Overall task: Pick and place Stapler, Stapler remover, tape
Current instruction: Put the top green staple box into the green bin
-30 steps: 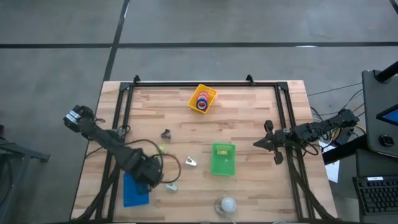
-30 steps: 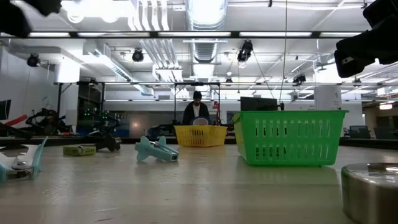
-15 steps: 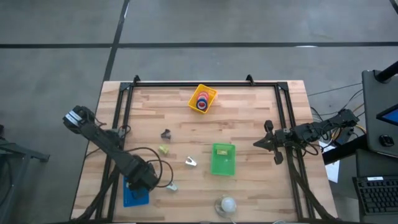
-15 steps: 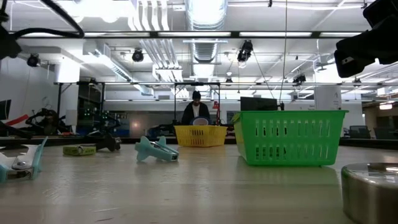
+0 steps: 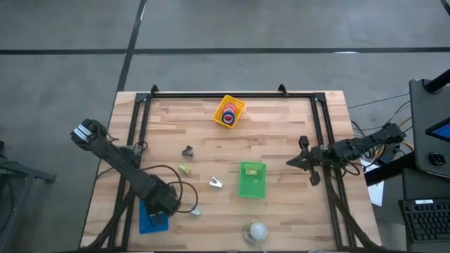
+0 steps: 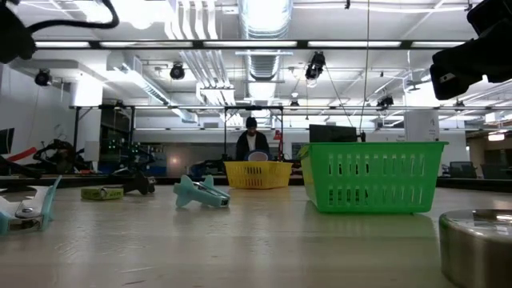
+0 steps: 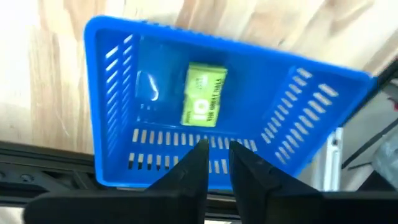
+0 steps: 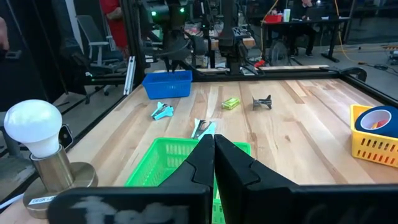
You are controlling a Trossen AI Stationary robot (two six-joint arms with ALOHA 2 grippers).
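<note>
One green box (image 7: 204,103) in blue bin (image 7: 112,112) | left gripper (image 7: 216,163) above, fingers slightly parted | right gripper (image 8: 214,155) pressed together

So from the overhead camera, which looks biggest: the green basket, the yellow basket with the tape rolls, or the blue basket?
1. Green slatted plastic basket, clearly largest.
2. Yellow slatted plastic basket.
Unranked: blue slatted plastic basket; the left arm covers part of it, so its full size is unsure.

Blue slotted bin (image 7: 205,112) holds a yellow-green box (image 7: 205,95) with dark print. Near it: green bin (image 5: 252,180), yellow bin (image 5: 230,112), pale wood-grain counter (image 5: 281,133).
</note>
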